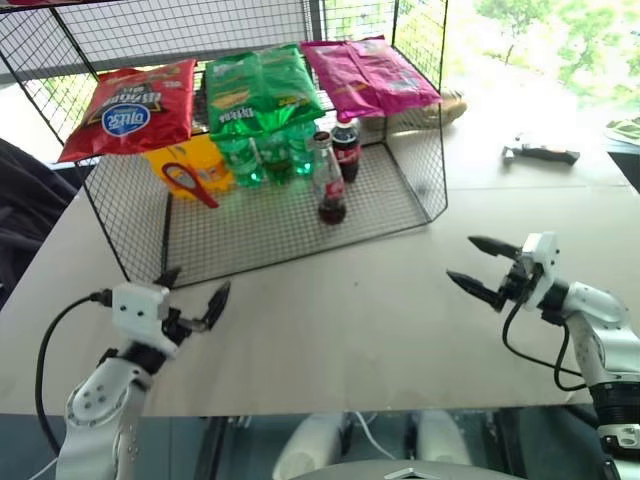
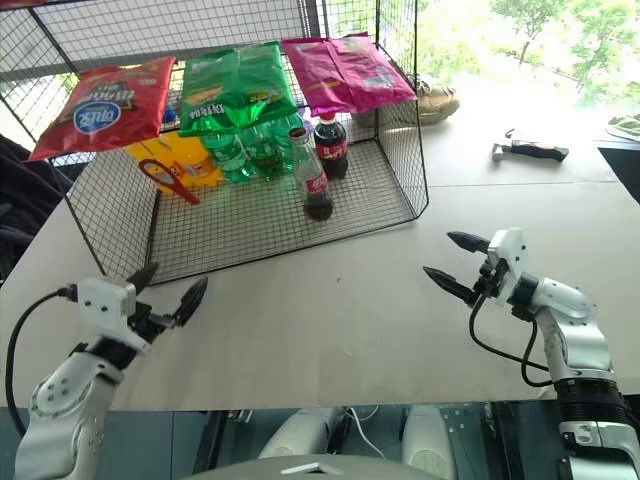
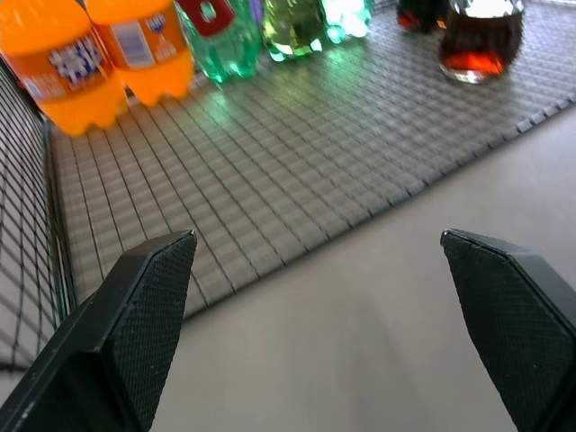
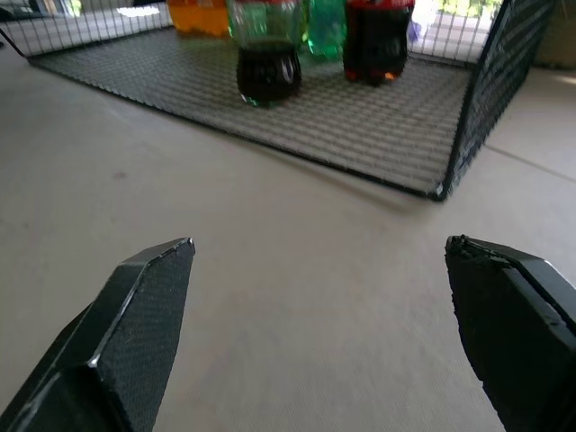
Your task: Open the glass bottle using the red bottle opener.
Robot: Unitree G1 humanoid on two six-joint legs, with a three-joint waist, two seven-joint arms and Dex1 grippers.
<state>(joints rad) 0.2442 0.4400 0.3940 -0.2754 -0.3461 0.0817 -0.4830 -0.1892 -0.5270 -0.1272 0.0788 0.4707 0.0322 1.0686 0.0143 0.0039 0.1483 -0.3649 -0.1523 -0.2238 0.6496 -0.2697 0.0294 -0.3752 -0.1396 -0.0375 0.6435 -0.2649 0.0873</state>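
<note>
The head views took in the whole wire rack (image 1: 420,190) on the table (image 1: 400,330), with a red (image 1: 130,108), a green (image 1: 262,92) and a pink snack bag (image 1: 368,74) lying on its top shelf; the wrist views showed mostly bare table, with the rack's mesh floor and the lower parts of the bottles beyond.

The glass bottle (image 1: 328,180) stood upright on that floor near the rack's front edge, towards its right side. It was slim and clear, with a long narrow neck, a red label and dark cola low in the body. The shorter cola bottle (image 1: 346,148) with a red cap stood just behind it.

The red bottle opener (image 1: 188,184) hung tilted at the rack's left side, before the orange bottles (image 3: 99,54), loop head uppermost.

The left gripper (image 1: 195,300) hovered released before the rack's front left corner. The right gripper (image 1: 483,268) hovered released over the table right of the rack.
</note>
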